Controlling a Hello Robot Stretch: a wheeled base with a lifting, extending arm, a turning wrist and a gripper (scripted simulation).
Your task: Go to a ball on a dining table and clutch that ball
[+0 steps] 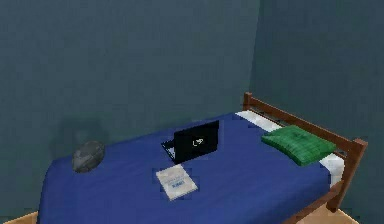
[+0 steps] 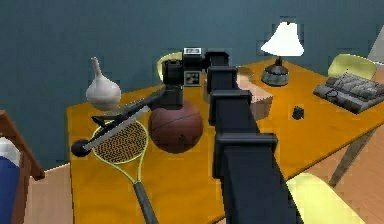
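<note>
Arm side view: basketball (image 2: pixel 177 130) sits on the orange dining table (image 2: pixel 310 135), roughly mid-table, just left of the arm (image 2: pixel 245 150) in the picture. Gripper (image 2: pixel 88 136) is out over the table, its dark body at the ball's upper left edge. The fingers (image 2: pixel 79 149) run down-left across the head of a yellow tennis racket (image 2: pixel 122 152) lying flat beside the ball. Can't tell the finger spacing, or whether they grip anything: ball and racket both lie on the table at or behind them. Contact with the ball: can't tell.

Also on the table: white vase (image 2: pixel 101 90) at far left, white-shade lamp (image 2: pixel 282 42) at the back.

Forward view: blue bed (image 1: pixel 120 165) against teal walls, with an open black laptop (image 1: pixel 195 142), a green pillow (image 1: pixel 298 143), a book (image 1: pixel 176 180) and a grey lump (image 1: pixel 88 156) on it.
</note>
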